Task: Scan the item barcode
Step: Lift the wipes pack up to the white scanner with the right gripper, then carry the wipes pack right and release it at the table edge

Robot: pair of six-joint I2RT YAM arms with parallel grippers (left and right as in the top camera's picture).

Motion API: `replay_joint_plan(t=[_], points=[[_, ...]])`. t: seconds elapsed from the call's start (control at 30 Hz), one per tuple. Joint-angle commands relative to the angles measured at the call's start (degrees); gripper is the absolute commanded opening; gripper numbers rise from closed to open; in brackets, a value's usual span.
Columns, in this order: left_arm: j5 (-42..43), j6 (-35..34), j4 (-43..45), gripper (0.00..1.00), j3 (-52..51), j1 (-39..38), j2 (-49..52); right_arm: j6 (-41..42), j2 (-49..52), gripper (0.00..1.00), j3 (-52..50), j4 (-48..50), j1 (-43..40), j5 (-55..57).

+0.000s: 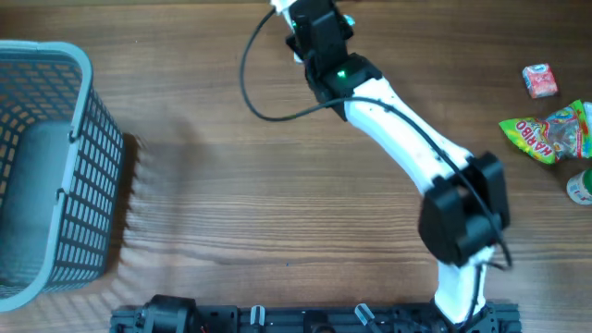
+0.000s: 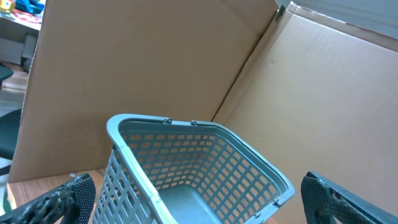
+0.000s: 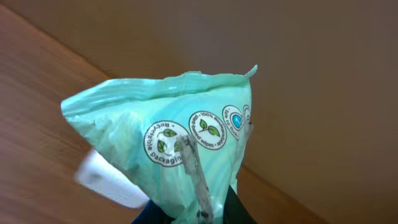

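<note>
The item is a pale green packet [image 3: 168, 130] printed with round recycling logos. My right gripper [image 3: 199, 214] is shut on its lower end and holds it upright in front of a brown cardboard wall. No barcode shows on the side facing the camera; a blurred white patch [image 3: 106, 177] sticks out at its lower left. Overhead, the right gripper [image 1: 289, 20] reaches to the top edge of the picture, with a bit of the item [image 1: 277, 9] showing past it. My left gripper [image 2: 199, 208] is open, with its fingertips [image 2: 62, 199] wide apart and nothing between them.
A grey-blue mesh basket [image 1: 83, 92] stands at the left of the table, and its rim [image 2: 155, 121] shows in the left wrist view. At the right lie a Haribo bag [image 1: 546, 134], a small pink pack [image 1: 539, 80] and a white bottle [image 1: 581, 185]. A black cable [image 1: 254, 83] loops nearby.
</note>
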Motion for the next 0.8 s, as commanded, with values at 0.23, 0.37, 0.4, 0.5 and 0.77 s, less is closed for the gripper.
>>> replay_joint_plan(t=[0.23,0.37,0.4,0.5,0.77], points=[[0.09,0.55,0.11,1.00,-0.11,-0.26,-0.11,-14.45,21.88,0.04,14.12,10.73,-2.14,0.37],[0.09,0.55,0.11,1.00,-0.11,-0.26,-0.11,-11.02,23.23,0.04,15.58,9.70,-2.32,0.35],[0.07,0.55,0.11,1.00,-0.11,-0.26,-0.11,-10.86,23.23,0.04,16.00,9.01,-2.54,0.37],[0.09,0.55,0.11,1.00,-0.11,-0.26,-0.11,-10.73,23.23,0.04,17.51,4.68,-3.32,0.48],[0.07,0.55,0.11,1.00,-0.09,-0.26,-0.11,7.89,17.09,0.04,33.55,-31.85,-6.03,2.32]])
